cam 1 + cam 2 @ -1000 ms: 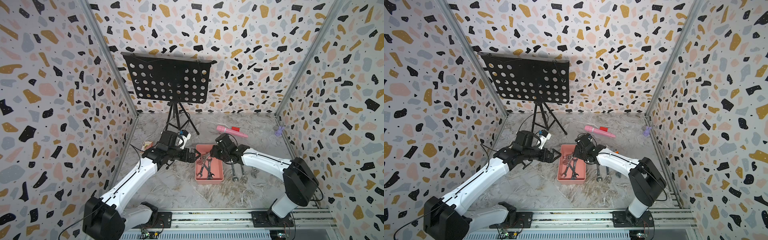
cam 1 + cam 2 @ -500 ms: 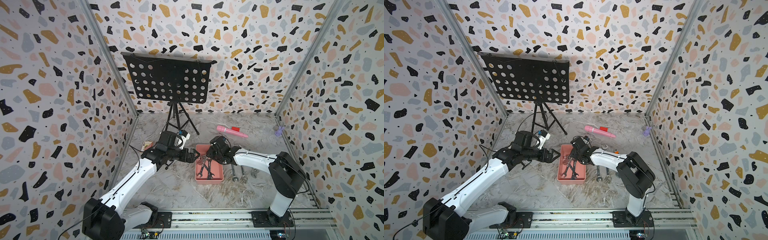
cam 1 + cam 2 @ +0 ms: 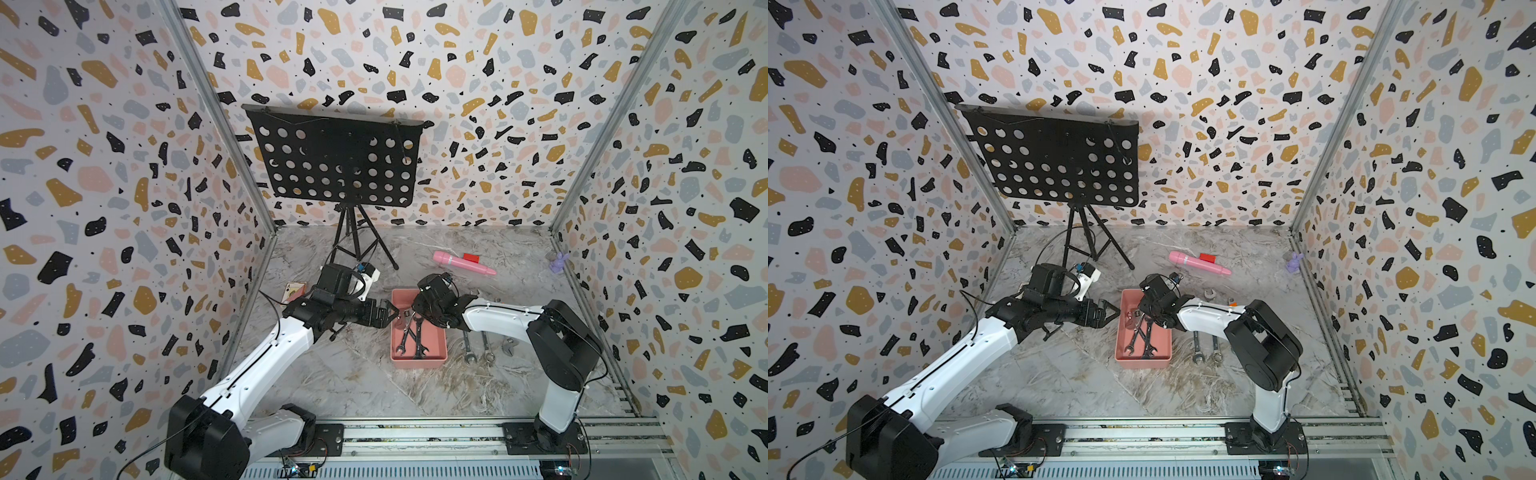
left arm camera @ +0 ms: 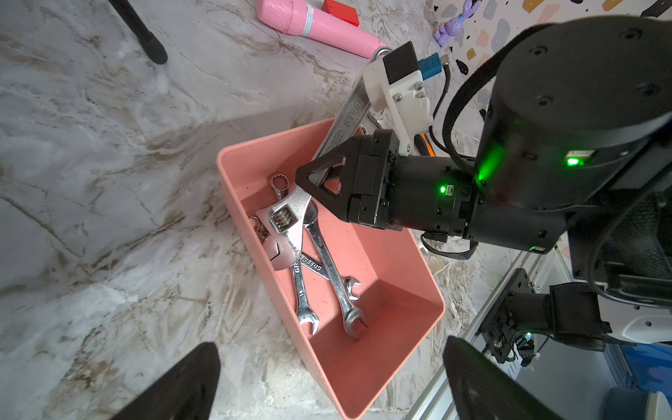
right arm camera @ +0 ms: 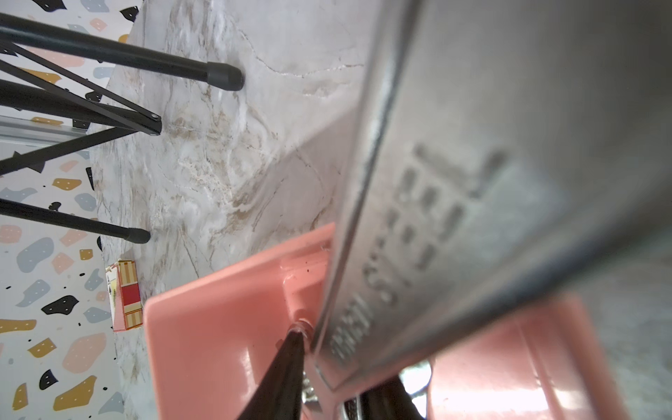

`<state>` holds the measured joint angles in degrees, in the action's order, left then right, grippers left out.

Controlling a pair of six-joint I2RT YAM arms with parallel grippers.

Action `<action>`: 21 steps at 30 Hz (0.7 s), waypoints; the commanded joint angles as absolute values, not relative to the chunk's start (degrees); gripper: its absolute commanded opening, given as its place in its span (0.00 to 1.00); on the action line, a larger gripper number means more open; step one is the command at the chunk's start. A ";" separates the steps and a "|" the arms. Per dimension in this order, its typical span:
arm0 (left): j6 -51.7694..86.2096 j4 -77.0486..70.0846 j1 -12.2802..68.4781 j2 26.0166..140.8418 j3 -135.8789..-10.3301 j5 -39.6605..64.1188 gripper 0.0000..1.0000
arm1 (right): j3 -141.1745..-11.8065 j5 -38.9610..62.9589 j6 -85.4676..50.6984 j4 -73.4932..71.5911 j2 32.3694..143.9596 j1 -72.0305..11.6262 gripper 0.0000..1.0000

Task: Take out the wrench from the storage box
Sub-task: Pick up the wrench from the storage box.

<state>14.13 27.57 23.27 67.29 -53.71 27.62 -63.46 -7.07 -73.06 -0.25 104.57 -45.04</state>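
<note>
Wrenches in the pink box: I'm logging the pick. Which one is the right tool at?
The big adjustable wrench: its handle runs between the right tool's jaws, its head atop the slim wrenches.

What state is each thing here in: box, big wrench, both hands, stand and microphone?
Salmon-pink plastic storage box: lidless, upright, several wrenches inside.
Large silver adjustable wrench: tilted, head in box, handle over the rim.
Right hand: part open, closing around that wrench's handle.
Left hand: open, empty, beside the box.
Black perforated music stand: upright.
Pink toy microphone: lying flat.
</note>
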 commanded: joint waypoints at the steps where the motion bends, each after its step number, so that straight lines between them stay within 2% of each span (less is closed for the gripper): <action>1: 13.10 27.16 22.89 66.27 -52.83 28.46 1.00 | -62.36 -7.31 -76.05 -4.96 105.57 -45.09 0.30; 13: 13.36 27.07 22.85 65.83 -51.86 28.58 1.00 | -64.15 -6.36 -75.66 -5.36 107.64 -45.53 0.35; 17: 13.37 27.07 22.77 66.13 -52.12 28.69 1.00 | -64.16 -6.59 -75.03 -4.55 107.37 -45.62 0.25; 21: 13.39 27.07 22.85 66.18 -52.12 28.73 1.00 | -64.67 -7.09 -73.05 -4.43 106.31 -45.70 0.11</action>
<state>14.13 27.92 23.07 67.07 -52.42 28.01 -63.26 -7.99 -73.06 -5.52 106.78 -45.67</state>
